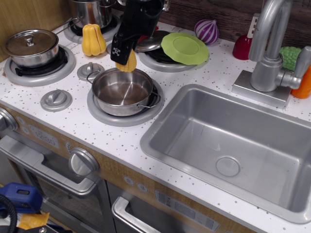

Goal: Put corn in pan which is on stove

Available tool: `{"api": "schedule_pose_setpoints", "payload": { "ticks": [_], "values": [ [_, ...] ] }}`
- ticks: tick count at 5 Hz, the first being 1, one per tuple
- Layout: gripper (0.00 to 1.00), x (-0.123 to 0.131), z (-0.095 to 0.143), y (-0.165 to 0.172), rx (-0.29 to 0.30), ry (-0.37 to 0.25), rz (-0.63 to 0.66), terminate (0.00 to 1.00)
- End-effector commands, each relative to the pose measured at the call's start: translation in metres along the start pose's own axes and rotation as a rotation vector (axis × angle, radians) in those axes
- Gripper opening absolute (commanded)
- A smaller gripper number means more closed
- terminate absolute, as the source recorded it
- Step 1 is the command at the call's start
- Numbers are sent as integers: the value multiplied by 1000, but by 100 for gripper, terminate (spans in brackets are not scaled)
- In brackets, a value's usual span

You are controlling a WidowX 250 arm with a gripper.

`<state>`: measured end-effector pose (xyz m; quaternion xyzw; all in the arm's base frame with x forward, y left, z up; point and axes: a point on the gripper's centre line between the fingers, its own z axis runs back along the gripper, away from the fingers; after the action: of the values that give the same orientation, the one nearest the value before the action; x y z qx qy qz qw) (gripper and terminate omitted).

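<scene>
The shallow shiny steel pan sits on the front right burner of the white speckled stove. My black gripper is shut on the small yellow corn and holds it in the air just above the pan's far rim. The corn's upper part is hidden by the fingers. The pan is empty inside.
A yellow-orange squash stands behind the pan. A lidded steel pot is at the left, a tall pot at the back. A green plate lies on the back right burner, beside a purple onion. The sink and faucet are at the right.
</scene>
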<state>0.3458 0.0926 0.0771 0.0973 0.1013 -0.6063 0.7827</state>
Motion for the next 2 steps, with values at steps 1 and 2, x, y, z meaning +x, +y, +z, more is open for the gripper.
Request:
{"api": "schedule_pose_setpoints", "payload": {
  "ticks": [1, 2],
  "values": [
    [100, -15, 17, -9, 51, -39, 69, 0],
    [100, -14, 7, -16, 40, -73, 100, 0]
  ]
}}
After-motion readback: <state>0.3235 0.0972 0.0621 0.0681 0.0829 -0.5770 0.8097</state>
